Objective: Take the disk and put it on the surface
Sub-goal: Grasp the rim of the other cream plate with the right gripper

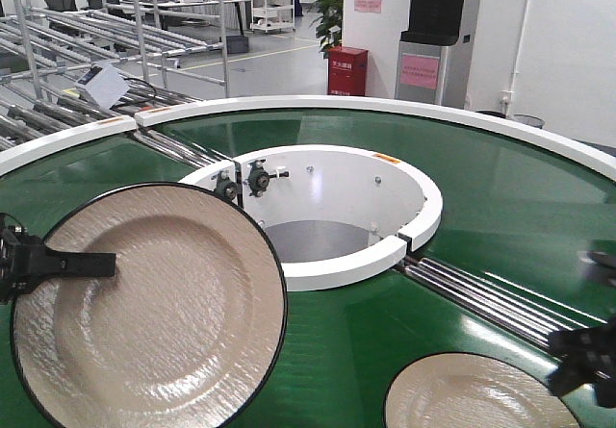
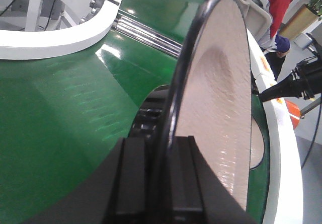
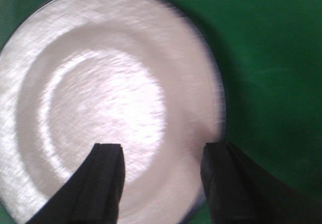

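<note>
A large beige disk with a black rim (image 1: 164, 313) is held up over the green belt, its face toward the front camera. My left gripper (image 1: 108, 264) is shut on its left rim. In the left wrist view the disk (image 2: 221, 93) stands edge-on, its rim pinched between the left gripper's (image 2: 165, 146) black fingers. A second beige disk (image 1: 476, 399) lies flat on the belt at the bottom right. My right gripper (image 3: 162, 152) hovers open above this disk (image 3: 100, 93), one finger over its face and the other near its rim. The right gripper (image 1: 582, 359) looks blurred in the front view. The surface is in view.
The green ring conveyor (image 1: 500, 197) has a white outer rim (image 1: 385, 107) and a white inner hub wall (image 1: 346, 192) around a central opening. Metal rollers (image 1: 481, 298) cross the belt at the right. Racks (image 1: 87, 34) and a red box (image 1: 346, 70) stand beyond it.
</note>
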